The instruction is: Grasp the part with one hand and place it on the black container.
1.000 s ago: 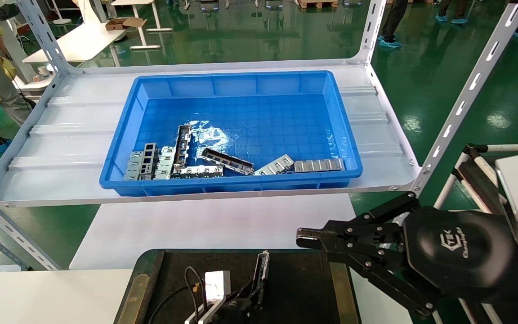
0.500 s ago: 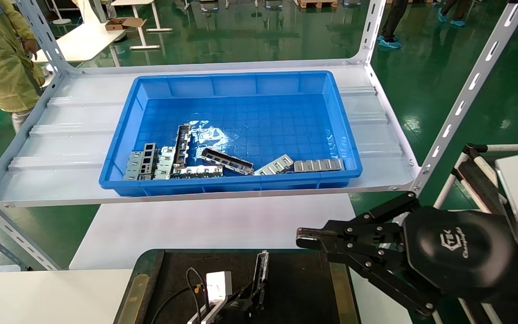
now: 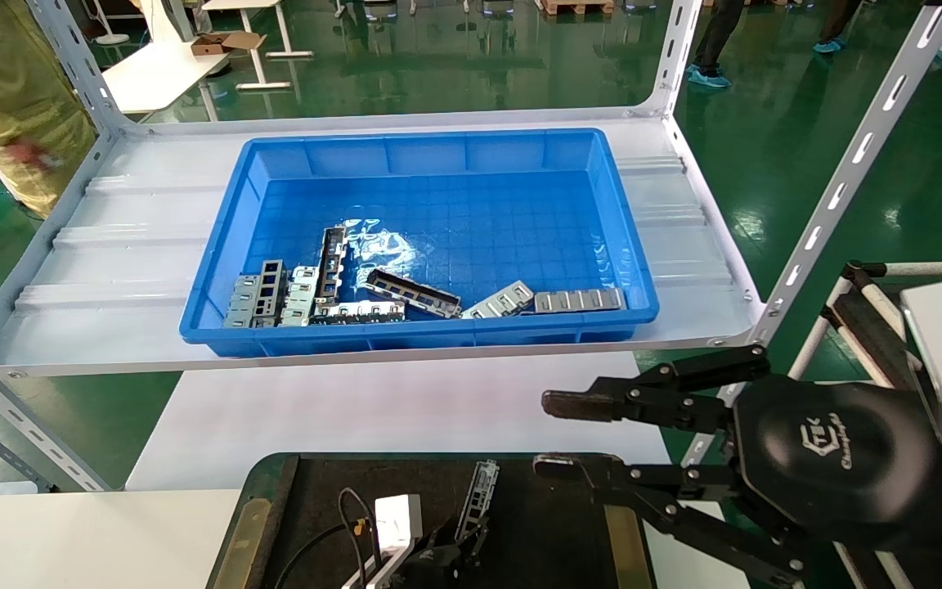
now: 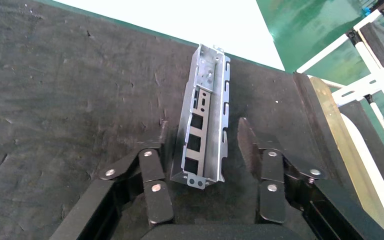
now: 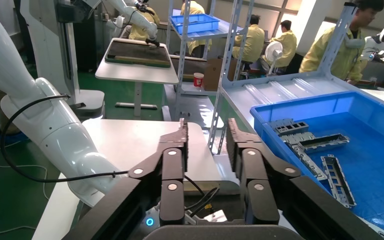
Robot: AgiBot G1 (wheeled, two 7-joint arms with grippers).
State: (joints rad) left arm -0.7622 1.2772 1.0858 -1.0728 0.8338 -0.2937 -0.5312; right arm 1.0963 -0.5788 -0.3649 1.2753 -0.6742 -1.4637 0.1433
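Note:
The part [image 4: 205, 125], a narrow silver-grey bar with square openings, lies on the matte floor of the black container [image 4: 55, 100]. My left gripper [image 4: 203, 140] is open around its near end, with a gap between the part and each finger. In the head view the part [image 3: 479, 491] lies on the black container [image 3: 553, 507] at the bottom centre, with the left gripper [image 3: 450, 546] just in front of it. My right gripper [image 3: 546, 433] is open and empty, held above the container's right side; its own view shows the spread fingers [image 5: 182, 132].
A blue bin [image 3: 438, 155] on the white shelf [image 3: 111, 270] holds several other metal pieces, among them a dark-faced bar [image 3: 414, 293]. Slotted shelf posts [image 3: 847, 172] stand at the right. A brass strip [image 3: 620, 523] runs along the container's right side. A person in yellow stands far left.
My right gripper has opened; it was shut before. My left gripper has let go of the part, which now lies in about the same place on the container.

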